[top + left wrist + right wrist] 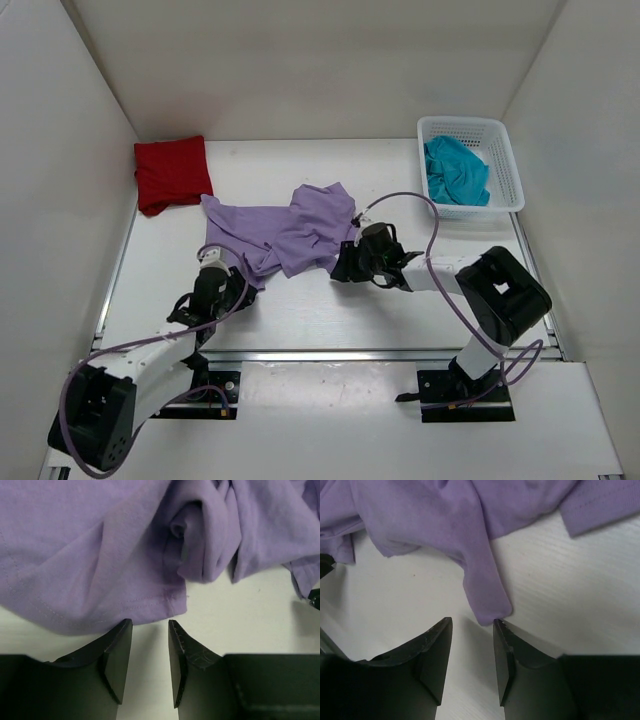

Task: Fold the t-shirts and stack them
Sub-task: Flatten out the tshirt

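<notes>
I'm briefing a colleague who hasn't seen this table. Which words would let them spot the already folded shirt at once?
On the white table, look to the far left corner. There lies the red t-shirt, a neat folded block. The lavender t-shirt sprawls crumpled mid-table and the teal t-shirt sits bunched in the basket.

I saw the first t-shirt [171, 172] lying far left on the table [330, 315], the second t-shirt [285, 232] mid-table, the third t-shirt [455, 170] inside the basket [508, 165] at far right.

Left arm [150, 350] and right arm [440, 275] alike — white links, chunky black joints, looping purple-grey cables [436, 220] — on black base plates [495, 408], with scuffed matte-black wedge fingers [117, 655].
</notes>
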You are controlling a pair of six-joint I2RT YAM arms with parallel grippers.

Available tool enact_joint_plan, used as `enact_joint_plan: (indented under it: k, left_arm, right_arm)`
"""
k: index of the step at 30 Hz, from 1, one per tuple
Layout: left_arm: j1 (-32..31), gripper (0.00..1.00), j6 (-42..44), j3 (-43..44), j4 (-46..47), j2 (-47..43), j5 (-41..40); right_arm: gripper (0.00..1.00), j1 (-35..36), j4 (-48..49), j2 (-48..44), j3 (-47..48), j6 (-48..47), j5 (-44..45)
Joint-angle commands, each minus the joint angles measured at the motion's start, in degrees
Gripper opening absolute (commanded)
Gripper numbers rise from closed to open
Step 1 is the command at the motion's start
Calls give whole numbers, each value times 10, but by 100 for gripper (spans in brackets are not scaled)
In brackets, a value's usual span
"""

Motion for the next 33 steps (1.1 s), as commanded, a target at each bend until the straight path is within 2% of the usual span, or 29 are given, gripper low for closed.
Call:
enact_joint_plan:
  k: [1, 7, 10, 12, 13, 16, 18, 20, 25, 29, 32, 33]
  left_arm:
    - [-3, 46, 5, 21, 28, 34, -38]
    - [26, 56, -15, 29, 45, 66, -12]
    - [54, 58, -14, 34, 52, 100, 23]
    - [51, 44, -19, 37, 67, 125, 23]
    - [51, 42, -17, 43, 70, 139, 24]
    - [57, 15, -20, 64, 79, 162, 31]
    - [79, 6, -4, 94, 57, 169, 45]
    - [96, 0, 14, 116, 29, 165, 45]
    - [150, 0, 46, 140, -22, 125, 32]
    - [205, 0, 50, 177, -66, 111, 39]
    - [203, 0, 67, 196, -104, 123, 48]
    - [203, 0, 70, 195, -112, 134, 76]
  right_arm:
    - [38, 12, -26, 25, 15, -21, 70]
    - [26, 9, -60, 53, 45, -25, 105]
    - [11, 5, -67, 56, 58, -34, 114]
    - [4, -1, -68, 55, 62, -35, 112]
    - [1, -7, -67, 51, 60, -36, 111]
    - [1, -7, -63, 18, 31, -42, 121]
    - [0, -16, -70, -34, 5, -49, 131]
    - [1, -30, -82, -84, -44, -52, 137]
    - [0, -81, -157, -270, -142, -49, 133]
    - [0, -104, -220, -404, -170, -38, 131]
    - [0, -122, -217, -452, -195, -25, 108]
    - [0, -125, -215, -454, -198, -22, 95]
